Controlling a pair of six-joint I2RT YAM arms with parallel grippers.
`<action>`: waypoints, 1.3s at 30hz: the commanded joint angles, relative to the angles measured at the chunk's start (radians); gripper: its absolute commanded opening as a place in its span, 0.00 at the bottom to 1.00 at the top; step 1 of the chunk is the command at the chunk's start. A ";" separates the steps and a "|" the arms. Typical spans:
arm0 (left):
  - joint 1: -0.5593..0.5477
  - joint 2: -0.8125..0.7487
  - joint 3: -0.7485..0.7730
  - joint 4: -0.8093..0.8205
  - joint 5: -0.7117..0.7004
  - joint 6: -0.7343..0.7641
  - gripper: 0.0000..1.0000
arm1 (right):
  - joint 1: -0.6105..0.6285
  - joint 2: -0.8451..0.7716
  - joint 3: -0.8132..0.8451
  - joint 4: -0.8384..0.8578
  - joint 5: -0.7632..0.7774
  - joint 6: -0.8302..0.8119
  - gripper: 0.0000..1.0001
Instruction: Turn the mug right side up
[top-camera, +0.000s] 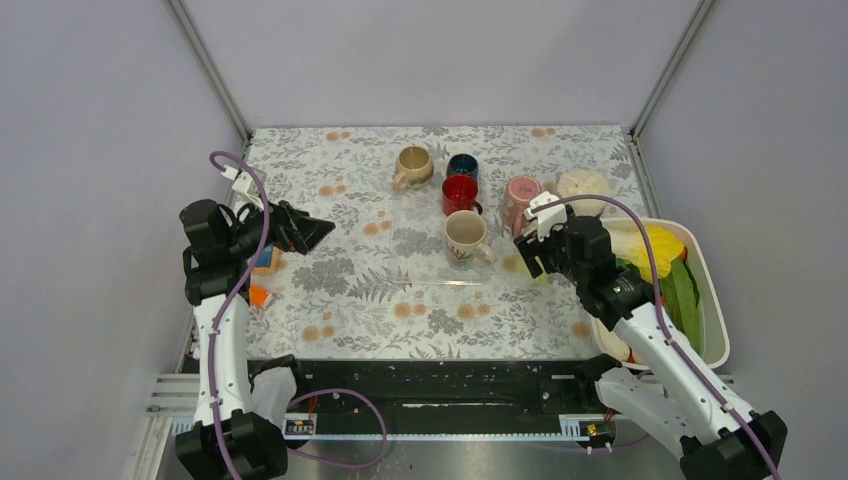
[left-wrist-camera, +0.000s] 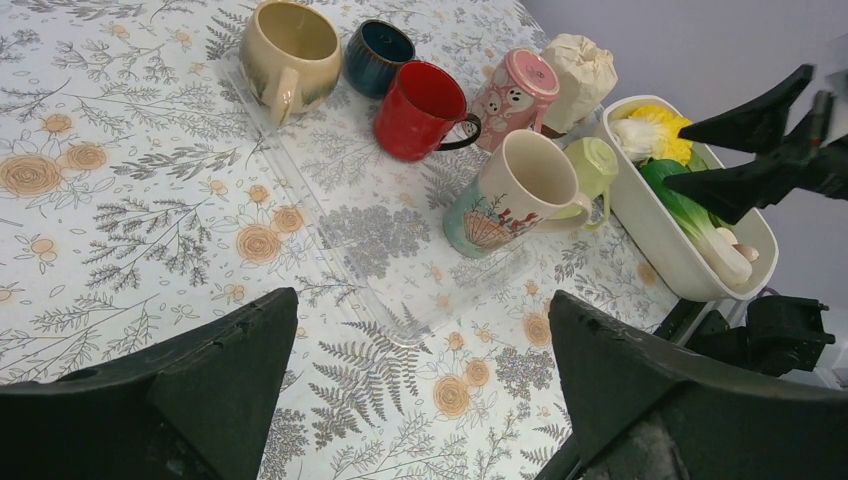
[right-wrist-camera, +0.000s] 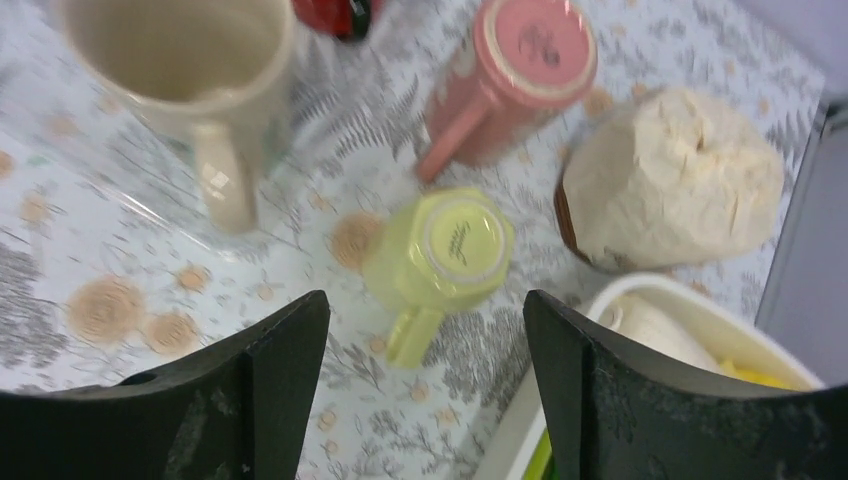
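A yellow-green mug (right-wrist-camera: 445, 250) stands upside down on the floral cloth, its handle pointing toward my right gripper (right-wrist-camera: 425, 305). That gripper is open and empty and hovers just above and near the mug, a finger on each side of the handle's line. The mug also shows in the left wrist view (left-wrist-camera: 592, 165). A pink mug (right-wrist-camera: 520, 70) also stands upside down just beyond it (top-camera: 521, 197). In the top view my right gripper (top-camera: 530, 250) covers the yellow-green mug. My left gripper (top-camera: 320, 232) is open and empty, held high at the table's left.
A cream patterned mug (top-camera: 465, 235), a red mug (top-camera: 459, 192), a dark blue mug (top-camera: 462, 165) and a beige mug (top-camera: 413, 165) stand upright around a clear tray (left-wrist-camera: 400, 230). A paper-wrapped lump (top-camera: 583, 185) and a white bin (top-camera: 715, 300) of vegetables are right.
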 joint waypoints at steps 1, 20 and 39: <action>0.007 -0.012 0.003 0.058 0.031 0.000 0.99 | -0.094 0.052 -0.090 -0.106 0.027 -0.048 0.80; 0.007 -0.044 -0.010 0.058 0.027 0.019 0.99 | -0.240 0.333 -0.017 -0.059 -0.195 -0.010 0.68; 0.008 -0.030 -0.019 0.077 0.033 0.015 0.99 | -0.250 0.411 -0.027 0.057 -0.180 0.013 0.48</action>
